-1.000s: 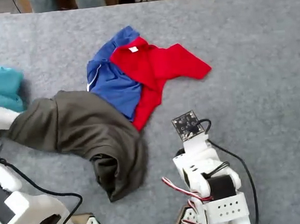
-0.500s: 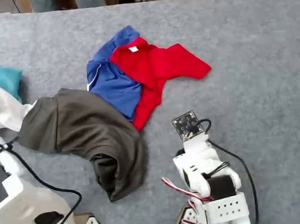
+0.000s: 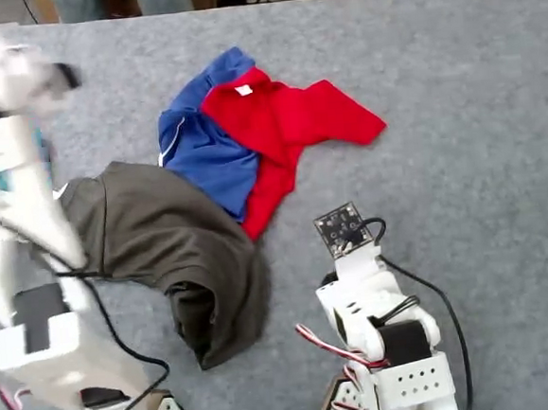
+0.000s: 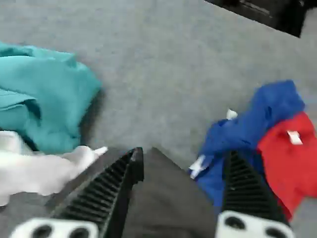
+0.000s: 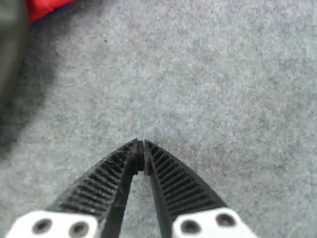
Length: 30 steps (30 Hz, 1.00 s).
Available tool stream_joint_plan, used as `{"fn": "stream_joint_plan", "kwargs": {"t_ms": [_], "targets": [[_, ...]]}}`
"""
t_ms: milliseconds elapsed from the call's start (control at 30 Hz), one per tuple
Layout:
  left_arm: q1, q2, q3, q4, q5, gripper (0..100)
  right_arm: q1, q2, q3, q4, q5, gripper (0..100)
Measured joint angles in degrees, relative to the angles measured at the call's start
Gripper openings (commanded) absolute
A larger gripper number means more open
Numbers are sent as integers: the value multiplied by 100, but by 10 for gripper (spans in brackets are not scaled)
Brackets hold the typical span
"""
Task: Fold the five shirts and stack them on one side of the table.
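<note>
left wrist view: we read the left gripper (image 4: 183, 157) as spread wide and empty above the dark shirt (image 3: 162, 235), presumably to seize it. rightward, the blue shirt (image 3: 209, 163) lies half under the red shirt (image 3: 291, 118), both unfolded. the right gripper (image 5: 143, 148) is closed, empty, parked over the table (image 5: 223, 74).

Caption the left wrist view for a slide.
Open left gripper over the dark shirt, teal shirt and blue shirt nearby.
</note>
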Motion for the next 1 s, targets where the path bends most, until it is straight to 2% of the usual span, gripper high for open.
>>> {"fn": "stream_joint_plan", "kwargs": {"t_ms": [167,333,633,800,900,1000], "targets": [[1442,809,818,-1204,-53,271,0,0,0,0,0,15],[2004,2084,905,-1987,-53,270,0,0,0,0,0,15],[2224,3886,-35,-2031,-53,165,0,0,0,0,0,15],[2356,4492,-721,-2013,-97,20,0,0,0,0,0,15],[2365,4703,-1143,-1855,-105,27,0,0,0,0,0,15],[2374,4774,-1662,-1363,-105,28,0,0,0,0,0,15]]}}
